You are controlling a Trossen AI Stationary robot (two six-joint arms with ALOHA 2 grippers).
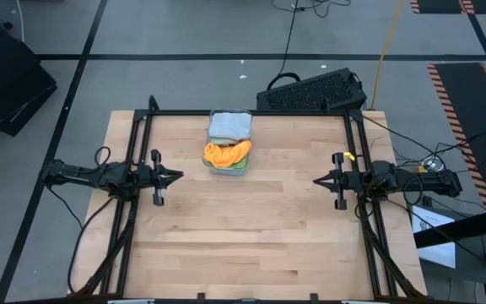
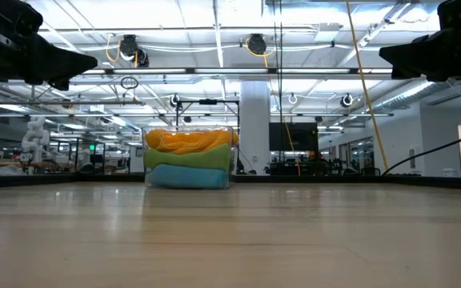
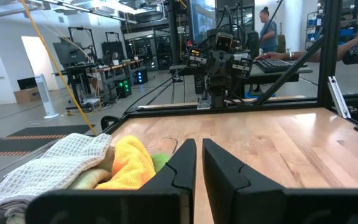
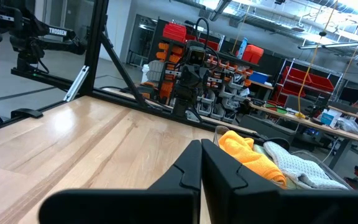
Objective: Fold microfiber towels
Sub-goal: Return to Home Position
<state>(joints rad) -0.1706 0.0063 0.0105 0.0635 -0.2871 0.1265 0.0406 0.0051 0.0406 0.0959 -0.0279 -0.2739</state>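
At 12 o'clock on the counter: towels binned, arms parked.
One clear bin holds the folded stack. Four counted: grey towel, orange towel, green towel, blue towel; more may hide. Left pincer at 9 o'clock, right pincer at 3, both pressed together, empty, likely homed clear of the work.

The left arm lies level at the left edge of the counter, raised above it, jaws pressed together, empty, pointing inward. The right arm mirrors it at the right edge, jaws likewise together and empty, facing the left arm's.
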